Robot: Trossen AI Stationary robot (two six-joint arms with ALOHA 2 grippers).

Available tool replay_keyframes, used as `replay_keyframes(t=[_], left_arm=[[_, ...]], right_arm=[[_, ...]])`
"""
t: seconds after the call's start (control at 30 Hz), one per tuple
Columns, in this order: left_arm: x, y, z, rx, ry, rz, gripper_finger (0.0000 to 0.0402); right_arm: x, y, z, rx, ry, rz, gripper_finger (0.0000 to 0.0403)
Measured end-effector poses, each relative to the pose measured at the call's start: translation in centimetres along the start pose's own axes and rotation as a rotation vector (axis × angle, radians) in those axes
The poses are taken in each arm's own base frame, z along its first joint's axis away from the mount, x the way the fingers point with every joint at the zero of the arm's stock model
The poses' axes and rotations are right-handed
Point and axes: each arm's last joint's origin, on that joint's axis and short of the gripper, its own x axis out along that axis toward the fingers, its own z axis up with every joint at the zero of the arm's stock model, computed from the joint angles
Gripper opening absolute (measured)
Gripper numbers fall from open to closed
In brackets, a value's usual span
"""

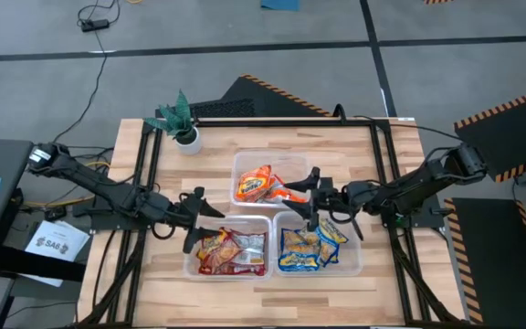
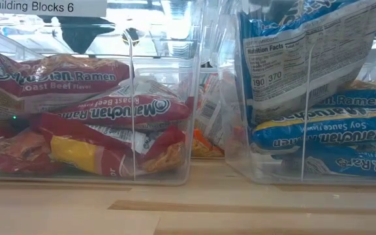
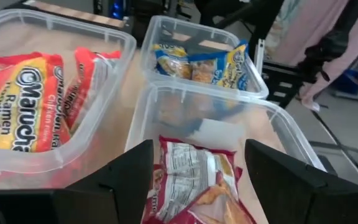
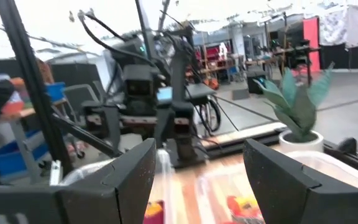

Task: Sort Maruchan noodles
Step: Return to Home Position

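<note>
The Maruchan noodles lie sorted in three clear tubs. Orange packets (image 1: 263, 185) fill the far tub, red packets (image 1: 231, 252) the near-left tub, and yellow-and-blue packets (image 1: 310, 247) the near-right tub. My left gripper (image 1: 201, 227) hovers open over the left end of the red tub; in its wrist view the open fingers (image 3: 197, 180) stand on either side of a red packet (image 3: 194, 180) without touching it. My right gripper (image 1: 310, 199) is open and empty, raised between the orange tub and the blue tub, and faces the left arm (image 4: 197, 180).
A small potted plant (image 1: 183, 123) stands at the table's far-left corner. The three tubs sit close together mid-table, their walls (image 2: 191, 98) nearly touching. Bare wood lies along the near edge (image 2: 175, 209) and left of the red tub (image 1: 158, 265). Black frame rails run along both sides.
</note>
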Motion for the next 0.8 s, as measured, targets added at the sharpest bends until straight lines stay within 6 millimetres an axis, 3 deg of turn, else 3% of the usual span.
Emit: replay_keyframes(t=[0.3, 0.8], left_arm=[[-0.5, 0.3, 0.5, 0.073, -0.052, 0.095, 0.0238], [-0.5, 0.3, 0.4, 0.083, -0.047, 0.091, 0.0238]], right_arm=[[0.0, 0.0, 0.1, 0.001, -0.011, 0.003, 0.0265], [-1.1, -0.8, -4.2, -0.162, 0.455, -0.070, 0.0265]])
